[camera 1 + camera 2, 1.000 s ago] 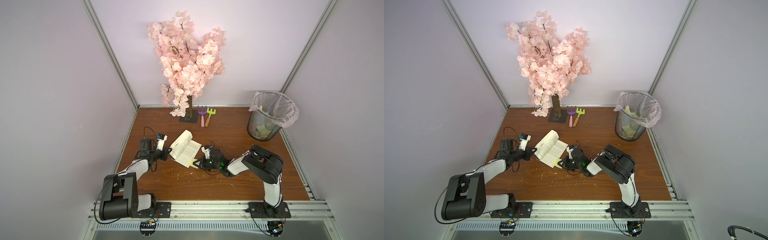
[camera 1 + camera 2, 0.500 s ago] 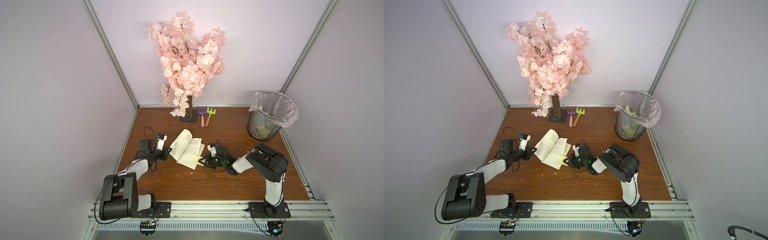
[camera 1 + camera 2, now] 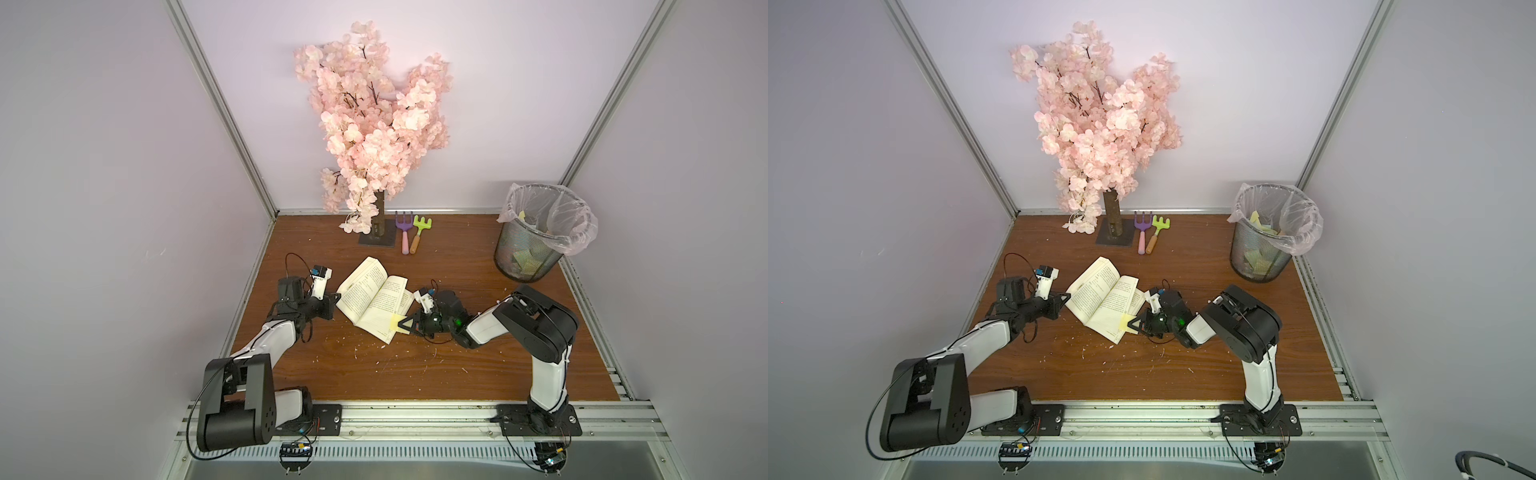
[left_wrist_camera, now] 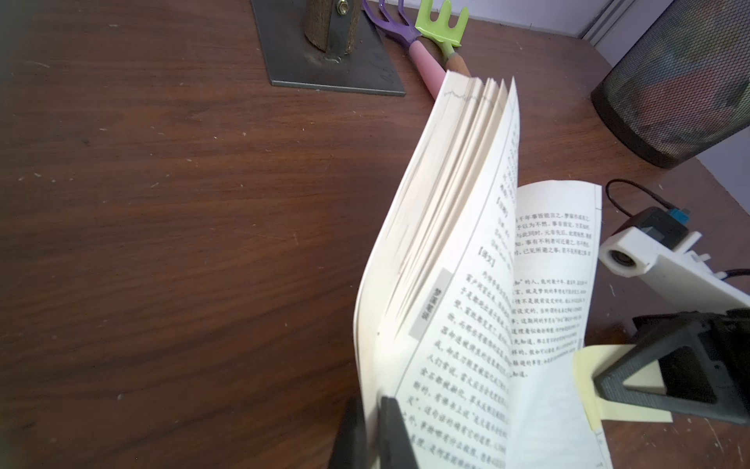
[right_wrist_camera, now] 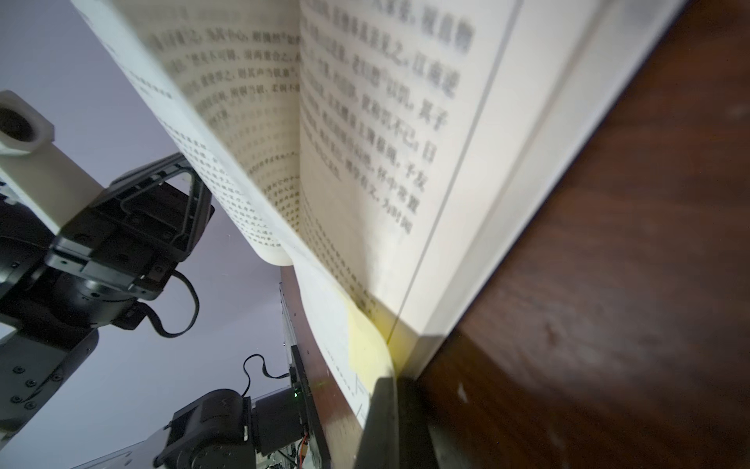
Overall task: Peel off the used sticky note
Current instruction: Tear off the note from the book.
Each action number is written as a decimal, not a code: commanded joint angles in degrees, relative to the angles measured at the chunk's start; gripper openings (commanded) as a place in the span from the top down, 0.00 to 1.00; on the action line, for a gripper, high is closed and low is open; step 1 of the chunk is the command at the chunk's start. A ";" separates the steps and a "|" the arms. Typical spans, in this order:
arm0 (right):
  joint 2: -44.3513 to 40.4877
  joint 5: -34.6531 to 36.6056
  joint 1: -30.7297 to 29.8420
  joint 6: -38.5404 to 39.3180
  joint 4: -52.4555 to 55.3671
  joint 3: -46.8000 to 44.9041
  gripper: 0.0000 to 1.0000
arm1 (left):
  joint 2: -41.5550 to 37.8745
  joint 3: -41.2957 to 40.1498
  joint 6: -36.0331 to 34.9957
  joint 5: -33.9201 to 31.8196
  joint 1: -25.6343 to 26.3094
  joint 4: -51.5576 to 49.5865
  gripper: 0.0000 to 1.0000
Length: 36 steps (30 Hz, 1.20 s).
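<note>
The right gripper [image 3: 403,328] is pinching the yellow sticky note [image 4: 586,363] — jaws clamped on it — at the near page corner of the open book [image 3: 365,295], while the left gripper [image 3: 336,296] is clamping the book's opposite edge.

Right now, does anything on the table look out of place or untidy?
Yes. Pale crumbs are scattered on the table in front of the open book. The half of the book near the left arm stands tilted up, pinched by the left fingers, and the yellow sticky note sticks out past the page edge.
</note>
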<state>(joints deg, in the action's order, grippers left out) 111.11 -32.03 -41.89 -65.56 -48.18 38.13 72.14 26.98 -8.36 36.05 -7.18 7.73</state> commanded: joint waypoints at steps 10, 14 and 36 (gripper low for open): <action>-7.55 6.94 -8.65 -1.43 5.91 0.34 1.00 | -4.65 -0.39 0.58 -2.04 -0.13 -0.69 0.98; -8.31 11.76 -10.52 -4.66 3.55 -2.44 1.00 | -5.73 -0.55 1.03 -4.32 0.68 0.05 0.98; -27.49 18.30 -3.63 7.84 23.71 -4.83 1.00 | -12.18 3.29 -9.36 -7.06 5.77 -8.75 0.98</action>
<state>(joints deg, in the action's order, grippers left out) 87.18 -16.60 -47.53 -63.16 -31.86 32.64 61.41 27.29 -12.97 29.08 -2.94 3.31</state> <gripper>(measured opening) 0.046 0.049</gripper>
